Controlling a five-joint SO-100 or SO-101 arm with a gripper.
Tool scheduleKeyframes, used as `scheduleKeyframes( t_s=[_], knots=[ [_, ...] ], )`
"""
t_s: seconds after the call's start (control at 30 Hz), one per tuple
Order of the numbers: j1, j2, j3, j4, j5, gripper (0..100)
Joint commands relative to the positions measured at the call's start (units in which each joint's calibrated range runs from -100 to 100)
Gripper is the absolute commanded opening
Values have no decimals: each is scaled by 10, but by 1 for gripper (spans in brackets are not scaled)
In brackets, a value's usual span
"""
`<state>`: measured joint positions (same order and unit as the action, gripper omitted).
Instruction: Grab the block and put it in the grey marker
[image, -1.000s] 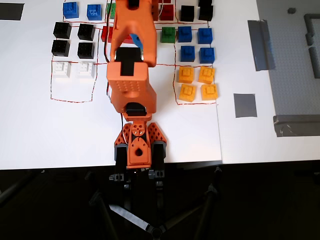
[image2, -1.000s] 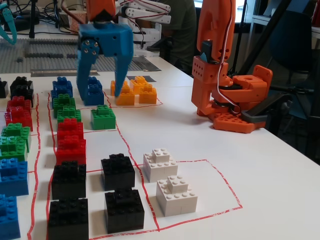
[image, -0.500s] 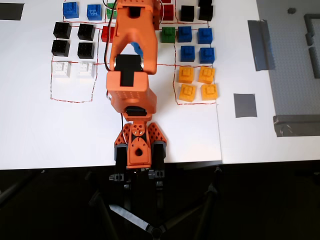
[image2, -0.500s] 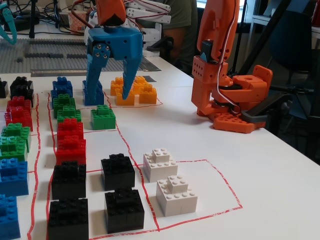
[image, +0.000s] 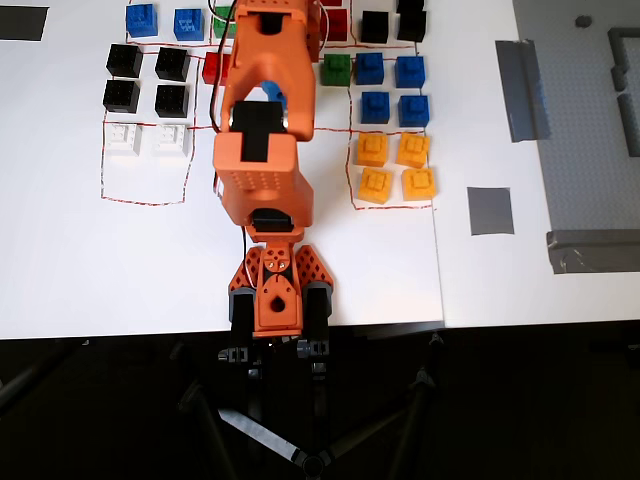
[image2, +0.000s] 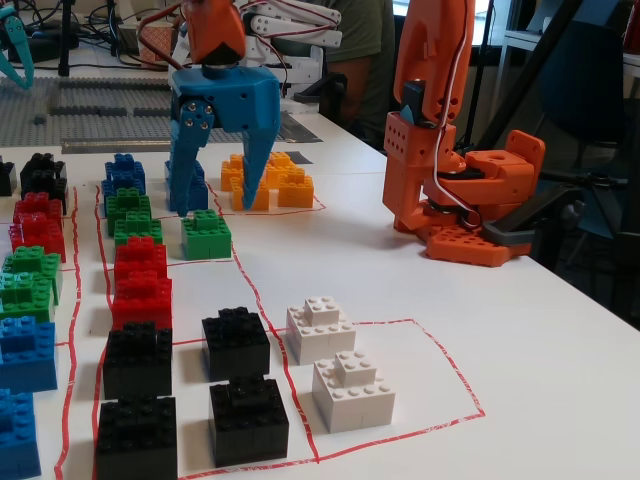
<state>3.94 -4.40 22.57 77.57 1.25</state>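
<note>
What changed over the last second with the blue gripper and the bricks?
In the fixed view the open blue two-finger gripper has swung and come lower, its tips now just above and behind the lone green toy brick. It holds nothing. All the bricks and the flat grey square patch stayed where they were.

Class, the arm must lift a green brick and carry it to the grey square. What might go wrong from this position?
1. The open gripper hangs over the green brick, with blue bricks right behind; a finger may nudge one.
2. The yellow bricks lie between the green brick and the grey square in the overhead view; a low carry may hit them.
</note>
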Motion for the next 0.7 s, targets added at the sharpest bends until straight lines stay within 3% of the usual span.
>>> scheduleKeyframes(
  t_s=[0.0,0.67],
  knots=[
    [-7,-23,-44,-12,-5,23],
    [2,48,-31,-77,-10,24]
  ],
)
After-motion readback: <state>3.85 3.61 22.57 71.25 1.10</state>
